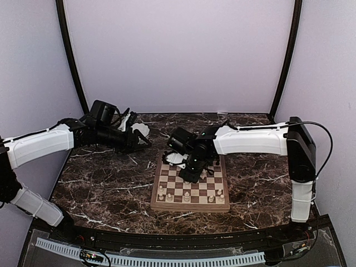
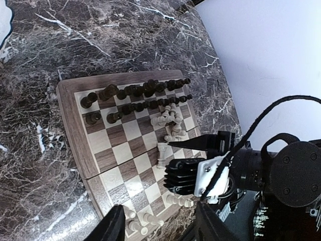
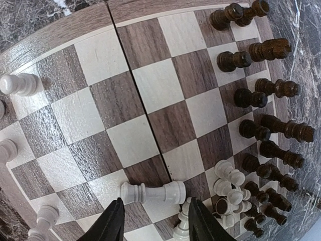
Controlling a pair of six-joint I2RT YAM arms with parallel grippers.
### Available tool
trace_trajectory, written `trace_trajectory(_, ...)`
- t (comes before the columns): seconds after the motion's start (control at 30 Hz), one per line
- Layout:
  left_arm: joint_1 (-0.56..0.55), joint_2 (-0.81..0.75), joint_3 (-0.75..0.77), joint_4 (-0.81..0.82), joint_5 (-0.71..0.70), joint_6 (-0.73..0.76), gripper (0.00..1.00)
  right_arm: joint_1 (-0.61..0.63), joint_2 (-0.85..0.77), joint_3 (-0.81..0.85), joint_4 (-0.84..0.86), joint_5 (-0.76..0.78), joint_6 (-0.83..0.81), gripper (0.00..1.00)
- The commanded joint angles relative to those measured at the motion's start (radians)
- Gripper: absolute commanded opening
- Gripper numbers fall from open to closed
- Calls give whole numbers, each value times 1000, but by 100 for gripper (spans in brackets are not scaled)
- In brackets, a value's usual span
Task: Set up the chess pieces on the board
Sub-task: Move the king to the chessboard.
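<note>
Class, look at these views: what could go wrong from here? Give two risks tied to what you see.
1. A white piece lies on its side at the right gripper's open fingertips; gripped there, it may roll or end up tilted.
2. A heap of white pieces sits beside that gripper; a sideways move could scatter it into the dark pieces.

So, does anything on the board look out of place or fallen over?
Yes. One white piece lies on its side on the board, just ahead of the open right claw. Beside it, several white pieces sit heaped together, some tipped, against the dark pieces instead of one per square.
</note>
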Motion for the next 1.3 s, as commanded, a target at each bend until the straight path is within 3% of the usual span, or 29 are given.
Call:
trace_trajectory(0.0, 4, -5, -20, 53, 65, -11, 50, 2, 35, 44, 17, -43, 24, 45)
trace_trajectory(0.37, 4, -21, -46, 55, 75, -10, 50, -81, 136, 175, -14, -231, 165, 40)
trace_trajectory(0.67, 4, -22, -55, 59, 76, -10, 50, -119, 128, 140, -70, -402, 206, 40)
trace_trajectory(1.27, 4, 3, -48, 79, 102, -8, 50, -129, 36, 12, -85, -407, 216, 43)
